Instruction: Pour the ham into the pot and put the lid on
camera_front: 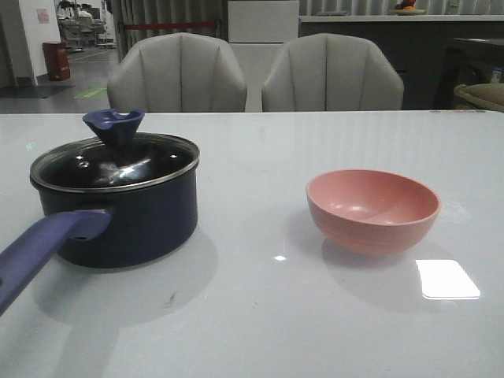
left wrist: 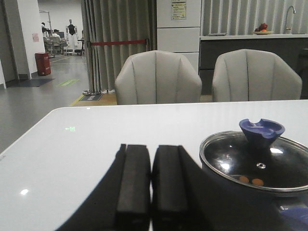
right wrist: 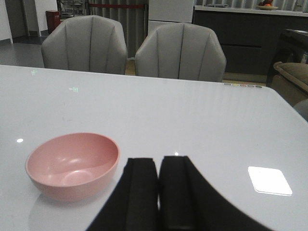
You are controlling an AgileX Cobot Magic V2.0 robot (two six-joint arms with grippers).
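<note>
Ham showed as two small, thin, round orange-pink slices, and we saw them through the glass, lying inside the dark navy round pot with the long purple-blue handle. They lay side by side, close together. The round glass lid with the silver metal rim and the dark blue flared knob sat flat on top of the pot, so the pot was covered. From the front we could not pick out the slices, because the glass looked too dark there.

The pot stood on the left part of the shiny white table. The salmon-pink round bowl stood upright to the right of it, well apart from it, and we saw nothing inside it.

We could read no words on the pot, the lid or the bowl. A white sign hung on the wall far behind, but its writing was too small for us to read.

Our left gripper was just beside the pot, with its two black fingers pressed close together and nothing between them. Our right gripper was near the bowl, and its fingers were also closed up tight on nothing.

Two grey padded chairs stood behind the table.
</note>
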